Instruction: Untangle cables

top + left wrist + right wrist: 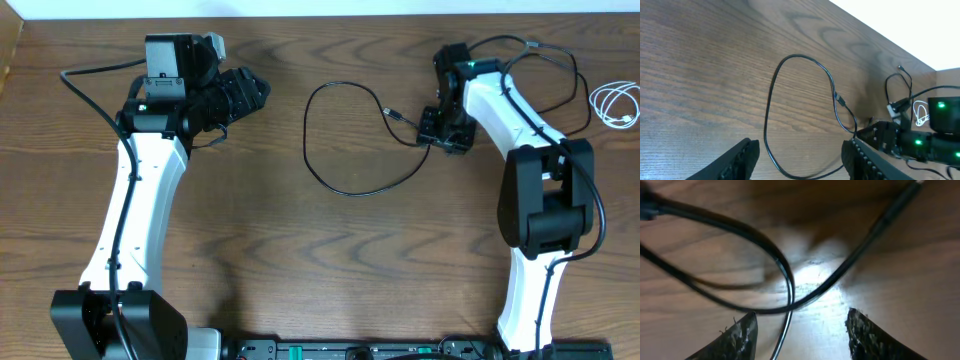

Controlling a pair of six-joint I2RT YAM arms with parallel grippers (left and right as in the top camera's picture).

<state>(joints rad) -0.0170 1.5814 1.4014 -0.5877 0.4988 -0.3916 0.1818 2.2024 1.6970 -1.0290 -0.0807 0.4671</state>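
L arm reaches up the left side of the table (330, 270), elbow bent, wrist turned in toward centre. Your left gripper (250, 92) hangs off the wood, well apart from any cord. On the L wrist cam that gripper (799, 147) has its fingers spread wide w/ nothing between them.

R arm comes up the right side, forearm folded back toward centre, wrist pitched down. Your right gripper (440, 130) is low at the table, right at the right-hand end of the black cable (305, 135). That cable lies as one big open loop mid-table, its plug end (392, 113) just outside the loop's right side, near the R gripper.

R wrist cam is tight and blurry, so only roughly: right gripper (800, 322) fingers stand apart, a strand of the black cable between them, and two strands of the black cable (785, 272) cross just ahead of the tips. They look unpinched.

What overhead gives you and the wrists don't: both arm poses at once. L wrist cam shows the black cable (768, 110) loop lying flat and the plug end (840, 99) more clearly.

White cable (615, 103) sits coiled at the far right edge; it's also tiny in the L wrist cam (921, 114). A second thin black cord (545, 46) arcs behind the R arm; overhead can separate it from arm wiring, and the L wrist cam (888, 90) shows it on the wood.
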